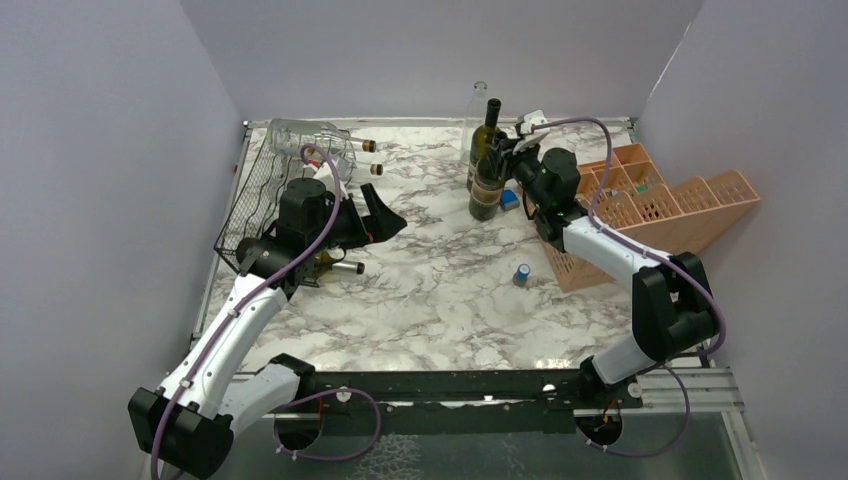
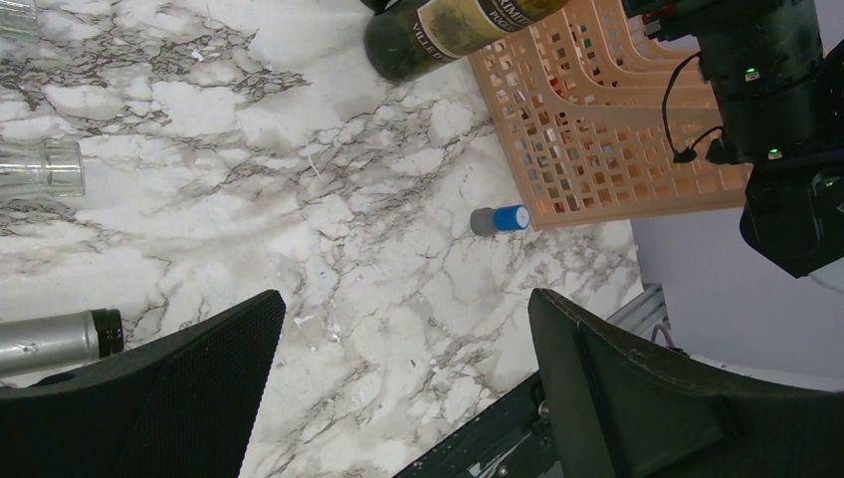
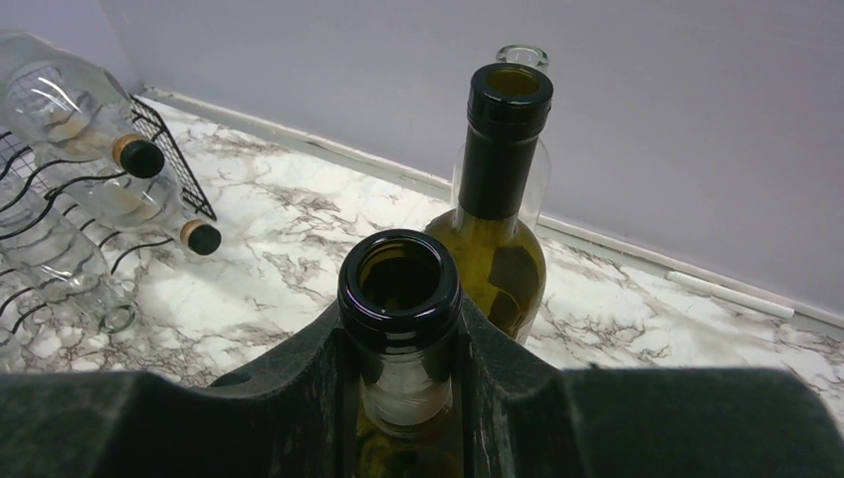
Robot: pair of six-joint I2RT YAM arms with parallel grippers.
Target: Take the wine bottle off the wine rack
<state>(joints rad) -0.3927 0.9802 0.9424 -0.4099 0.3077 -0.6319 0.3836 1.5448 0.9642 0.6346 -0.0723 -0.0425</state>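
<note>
The right gripper (image 3: 400, 398) is clenched on the neck of a dark green wine bottle (image 3: 399, 284). The bottle stands upright on the marble table (image 1: 440, 295) with its long axis vertical, just beside a second green bottle (image 3: 503, 199) and well right of the wire-mesh wine rack (image 1: 255, 195). The left gripper (image 1: 383, 216) is spread wide and empty. It is the one nearer the rack, where a foil-necked bottle (image 1: 338, 266) lies at the near end.

A white marble-patterned table top with grey veins (image 1: 430, 290) carried a black wire-mesh metal rack (image 1: 250, 200) at the left of the frame and a salmon-orange plastic compartment crate (image 1: 660, 205) at the right. At upper centre, a dark olive-green glass bottle (image 1: 484, 190), a taller green glass bottle (image 1: 487, 130) and a clear glass bottle (image 1: 478, 100) stood close together. A small blue cap (image 1: 522, 274) lay near the crate.
</note>
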